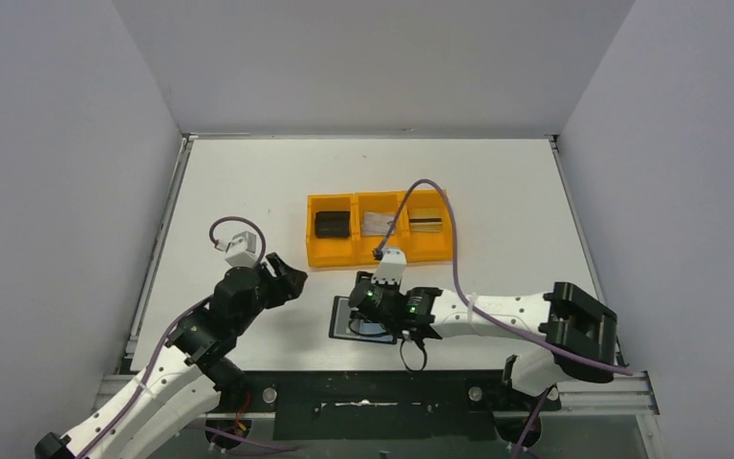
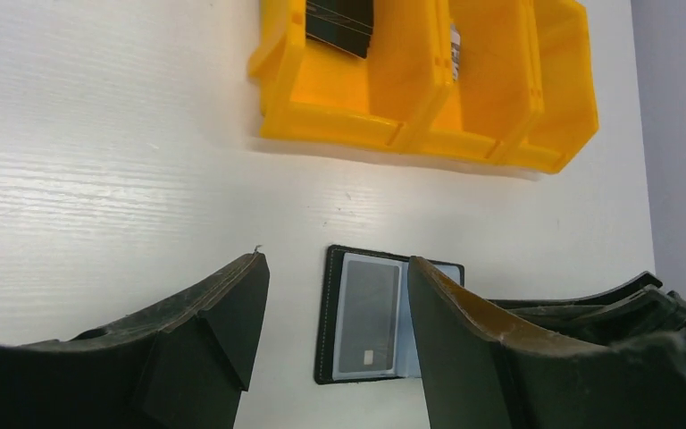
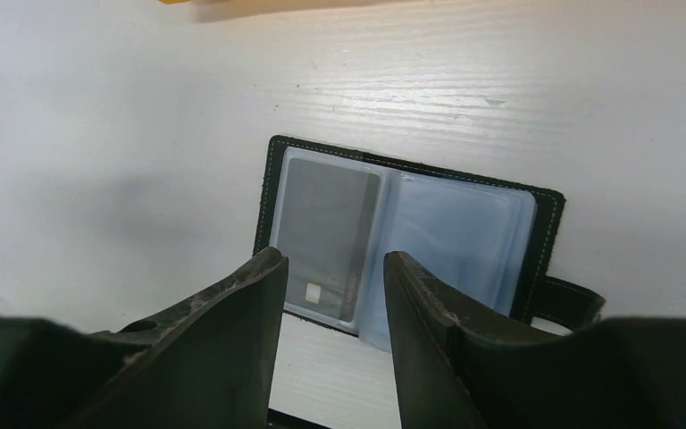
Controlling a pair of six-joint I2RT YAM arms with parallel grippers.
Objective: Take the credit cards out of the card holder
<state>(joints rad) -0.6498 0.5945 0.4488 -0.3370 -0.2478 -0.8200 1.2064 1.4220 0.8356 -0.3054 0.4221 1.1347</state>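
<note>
Wrist views alone show grey card (image 3: 326, 234) in card holder (image 3: 464, 237); right hand (image 3: 333, 262) apart.

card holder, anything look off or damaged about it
Nothing stands out. The holder lies open and flat on the table, one grey card tucked squarely in one pocket, the other looking empty.

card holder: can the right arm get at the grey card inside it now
Probably yes. The right claw hangs open above the card holder, which lies open. The grey card is tucked under clear plastic, so sliding it out may be fiddly.
</note>
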